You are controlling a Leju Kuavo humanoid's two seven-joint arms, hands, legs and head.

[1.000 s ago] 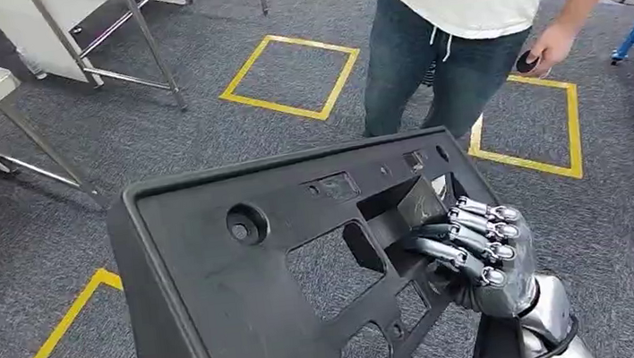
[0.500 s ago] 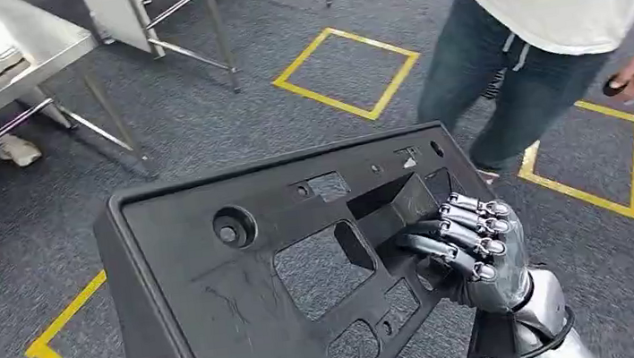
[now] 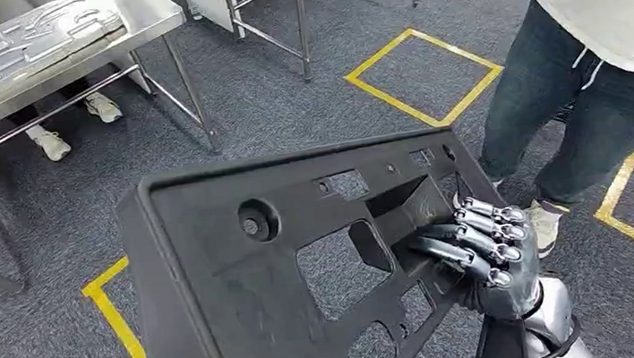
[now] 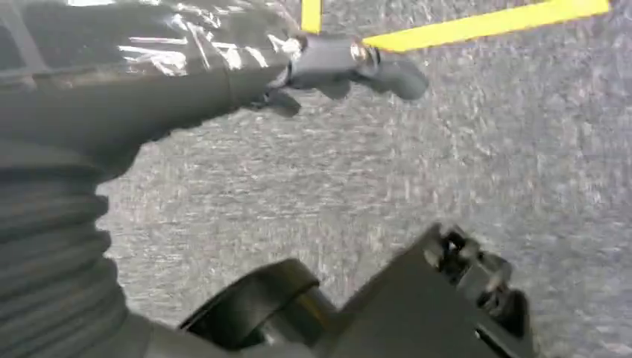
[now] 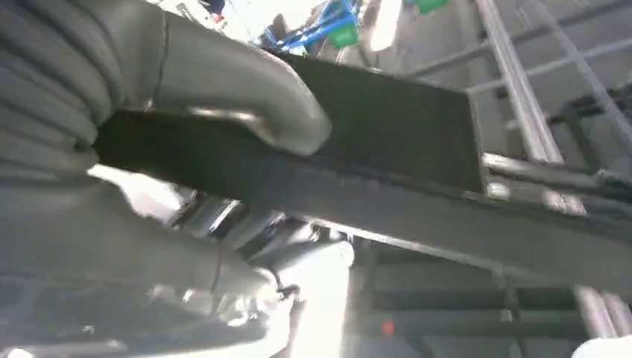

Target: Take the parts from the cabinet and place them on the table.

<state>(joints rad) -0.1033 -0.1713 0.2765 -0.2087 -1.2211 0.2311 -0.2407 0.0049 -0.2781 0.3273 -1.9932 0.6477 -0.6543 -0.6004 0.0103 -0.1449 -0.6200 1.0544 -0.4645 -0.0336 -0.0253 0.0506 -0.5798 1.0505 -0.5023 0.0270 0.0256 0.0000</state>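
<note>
Closest to me, my right hand [image 3: 483,257] has its fingers [image 3: 469,236] hooked through a rectangular opening near the right edge of the black panel [image 3: 305,261], clamped on the rim there; in the right wrist view the thumb [image 5: 246,97] lies across the panel's edge. The panel is the part I am carrying. It is off the floor, tilted up in front of my body, its face with the round boss and cut-outs turned towards me.

My left hand [image 4: 97,82] shows along the left side and top of the left wrist view, above the carpet; I cannot tell whether its fingers are apart or closed, and I see nothing held in it.

Beyond the panel is grey carpet [image 3: 63,352] marked with yellow tape [image 3: 117,314]. A person [image 3: 589,67] in jeans stands just beside the panel's right corner, one shoe near my hand. Further off, at the far left, is the steel surface [image 3: 141,10] with a pressed metal sheet [image 3: 10,52] already lying on it, and someone's feet under it.

I judge this the carry stage: part out of the cabinet, not yet set down. To do it well I would keep the one-handed hold firm, since the panel is wide and could swing, steer its right corner away from the person, and approach the surface squarely, aiming for a bare edge beside the metal sheet.
</note>
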